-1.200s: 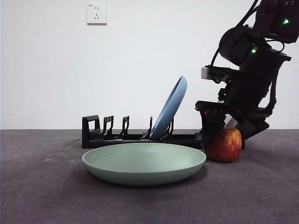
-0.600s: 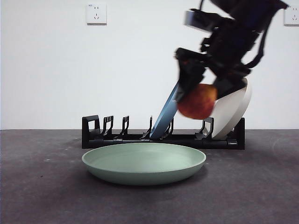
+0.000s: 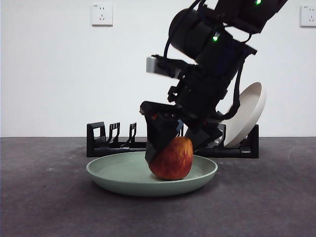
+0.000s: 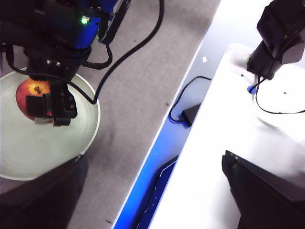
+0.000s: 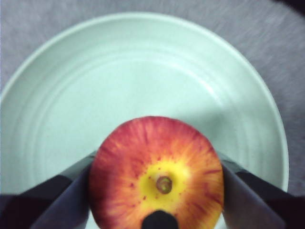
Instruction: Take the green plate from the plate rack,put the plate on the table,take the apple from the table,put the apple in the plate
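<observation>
The slotted black plastic rack [image 3: 111, 143] stands on the matte grey counter [image 3: 39, 207]. In front lies the round, shallow green plate [image 3: 118, 175]. The right gripper [image 3: 173, 140] clamps the streaked red apple [image 3: 171, 159] inside it. The left gripper [image 4: 152, 191] is spread wide, empty.

Front low, level; wrists look down; all share green plate [image 3: 118, 173].
</observation>
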Robot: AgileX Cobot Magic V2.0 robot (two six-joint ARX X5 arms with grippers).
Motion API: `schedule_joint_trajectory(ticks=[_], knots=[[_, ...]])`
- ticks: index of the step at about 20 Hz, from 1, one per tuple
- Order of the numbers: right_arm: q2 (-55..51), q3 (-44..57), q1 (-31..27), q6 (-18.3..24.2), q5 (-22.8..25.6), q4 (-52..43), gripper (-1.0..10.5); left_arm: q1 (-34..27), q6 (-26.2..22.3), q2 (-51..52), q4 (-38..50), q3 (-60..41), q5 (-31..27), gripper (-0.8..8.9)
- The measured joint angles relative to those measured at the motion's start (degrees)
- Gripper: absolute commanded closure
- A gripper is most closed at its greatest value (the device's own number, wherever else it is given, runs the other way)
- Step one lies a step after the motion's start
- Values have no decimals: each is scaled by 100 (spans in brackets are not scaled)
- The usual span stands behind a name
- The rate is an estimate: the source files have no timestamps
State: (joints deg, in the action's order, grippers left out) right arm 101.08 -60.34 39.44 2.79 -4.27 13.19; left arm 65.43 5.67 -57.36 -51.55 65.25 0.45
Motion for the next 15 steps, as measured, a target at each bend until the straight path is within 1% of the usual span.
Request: schedule_joint_trajectory(ticks=[3,4,5,7,8,9,13,15], knots=[[9,0,2,0,0,-13,958,0,-2,0,-81,0,0,342],[9,0,2,0,-2,-9,900,0,-2,0,-90,0,0,342],[9,0,2,0,-4,-2,791,0,-2,0,-87,0,0,342],[9,-7,4,-2,-4,15,459,0,-2,0,-90,0,0,342],[9,-9,4,0,-4,20,367,0,-2,0,-87,0,0,342],[9,-9,4,0,-2,20,348,0,-2,0,-87,0,0,342],[-35,-9,4,-2,-2,146,348,0,-2,0,-90,0,0,342],[-278,-9,4,-24,-4,157,348,0,-2,0,-87,0,0,342]])
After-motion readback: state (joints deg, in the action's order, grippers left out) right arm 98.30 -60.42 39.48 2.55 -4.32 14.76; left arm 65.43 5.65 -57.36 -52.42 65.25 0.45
